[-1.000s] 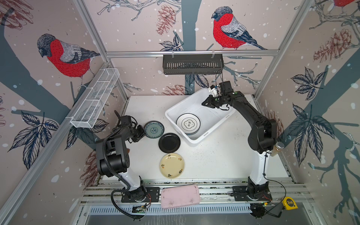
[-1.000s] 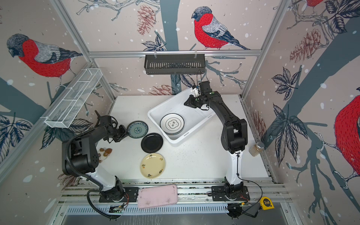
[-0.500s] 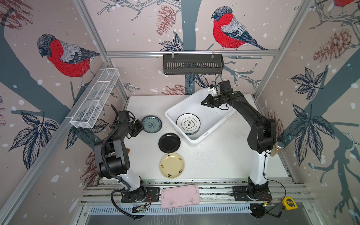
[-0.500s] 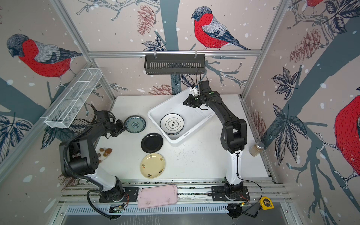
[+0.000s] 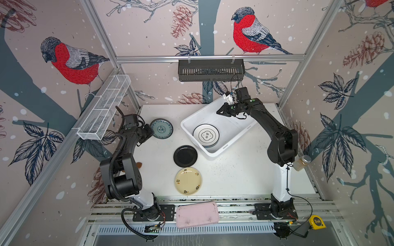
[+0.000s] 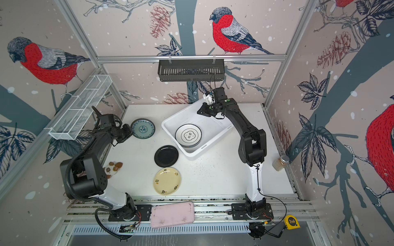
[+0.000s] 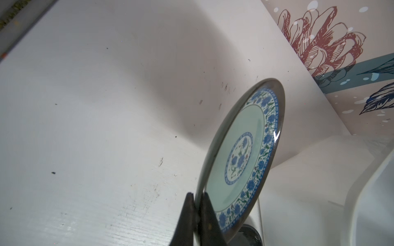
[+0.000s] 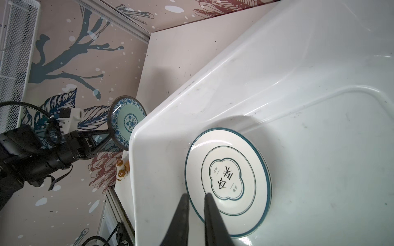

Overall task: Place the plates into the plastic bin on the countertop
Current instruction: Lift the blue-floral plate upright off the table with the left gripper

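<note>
My left gripper (image 5: pixel 150 132) (image 7: pixel 198 196) is shut on the rim of the teal plate (image 5: pixel 161 128) (image 6: pixel 142 128) (image 7: pixel 241 153), which is tilted and lifted off the countertop (image 5: pixel 234 174) at the back left. The white plastic bin (image 5: pixel 231 130) (image 6: pixel 213 130) (image 8: pixel 319 127) holds a stack topped by a white black-rimmed emblem plate (image 5: pixel 206 135) (image 8: pixel 228 179). My right gripper (image 5: pixel 219 112) (image 8: pixel 196 194) hovers over the bin's far corner, its jaws a narrow gap apart and holding nothing. A black plate (image 5: pixel 185 156) and a pale yellow plate (image 5: pixel 188 180) lie in front of the bin.
A pink tray (image 5: pixel 197 214) rests on the front rails. A black slotted basket (image 5: pixel 211 70) hangs on the back wall, with a wire shelf (image 5: pixel 104 110) on the left wall. A jar (image 5: pixel 301 163) stands at the right edge. Small brown items (image 6: pixel 114 167) lie by the left arm.
My left gripper has carried the teal plate up and toward the back of the counter. The right arm has barely moved.
</note>
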Robot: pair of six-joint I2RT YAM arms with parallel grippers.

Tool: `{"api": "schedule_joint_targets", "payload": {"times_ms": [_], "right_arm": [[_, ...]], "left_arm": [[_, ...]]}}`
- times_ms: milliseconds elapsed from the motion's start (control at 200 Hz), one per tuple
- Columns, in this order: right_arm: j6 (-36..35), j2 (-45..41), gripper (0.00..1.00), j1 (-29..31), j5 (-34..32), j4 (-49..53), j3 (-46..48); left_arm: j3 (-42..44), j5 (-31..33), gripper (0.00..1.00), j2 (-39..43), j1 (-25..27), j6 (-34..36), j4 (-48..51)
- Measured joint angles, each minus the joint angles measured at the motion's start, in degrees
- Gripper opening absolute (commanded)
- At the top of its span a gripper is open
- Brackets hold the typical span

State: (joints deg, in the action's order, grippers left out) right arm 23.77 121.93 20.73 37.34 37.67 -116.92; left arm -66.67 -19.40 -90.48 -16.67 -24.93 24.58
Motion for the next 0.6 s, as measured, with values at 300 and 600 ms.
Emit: {"api": "schedule_joint_targets", "payload": {"times_ms": [300,600], "right_arm": [[-2.2,0.8,0.17,1.4,-3.1,2.7,-0.7],[-3.0,0.9,0.17,1.6,-3.3,3.0,-1.2]], "left_arm": [[-4.1,-0.3,0.00,2.0,0.0,1.4,0.6],[-6.7,-4.0,0.00,3.3,0.0,2.9,0.5]]}}
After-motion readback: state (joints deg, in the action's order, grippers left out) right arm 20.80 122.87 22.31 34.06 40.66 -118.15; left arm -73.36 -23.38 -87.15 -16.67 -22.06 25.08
